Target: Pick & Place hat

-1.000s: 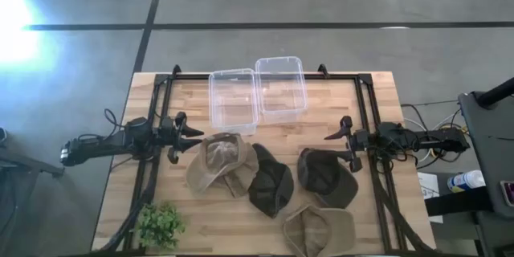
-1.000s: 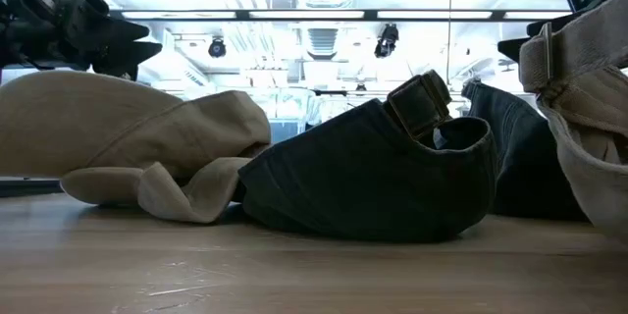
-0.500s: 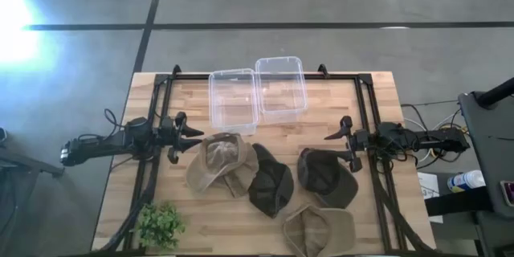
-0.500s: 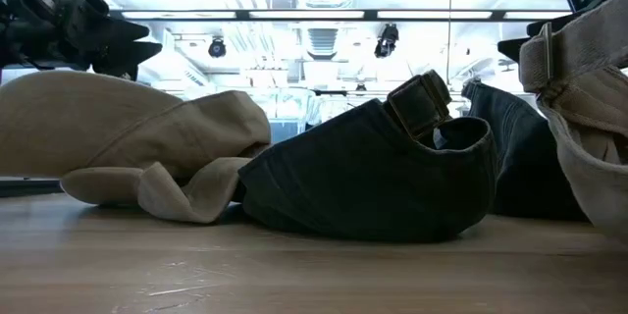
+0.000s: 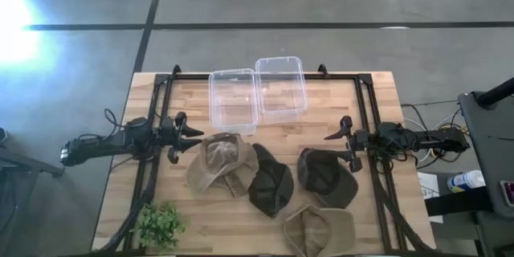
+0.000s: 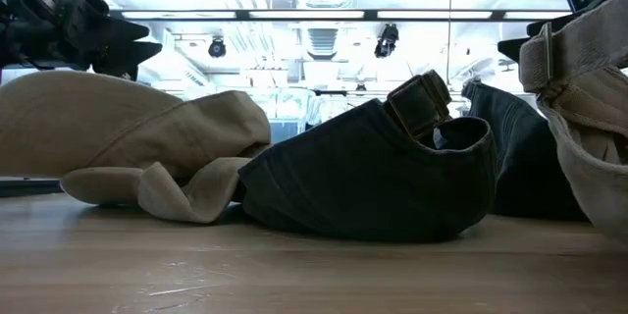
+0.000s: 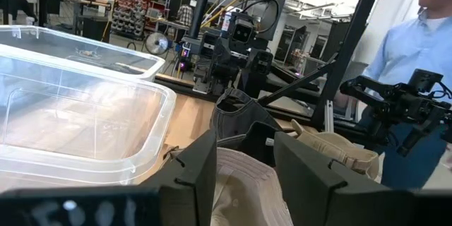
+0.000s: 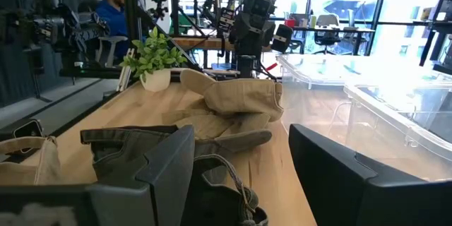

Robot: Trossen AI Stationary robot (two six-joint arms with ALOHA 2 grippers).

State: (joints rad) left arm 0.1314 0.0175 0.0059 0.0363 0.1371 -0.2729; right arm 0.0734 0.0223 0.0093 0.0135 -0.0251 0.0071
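We see four hats mid-table, tan hat nearest left gripper, fingers partly open, empty. Right gripper likewise partly open beside olive hat. Beyond, two clear bins.

Four soft hats lie crumpled: a tan hat just ahead of the left fingers, a dark hat beside it, an olive hat by the right fingers, another tan hat nearby.

Four hats, two clear bins, one plant.
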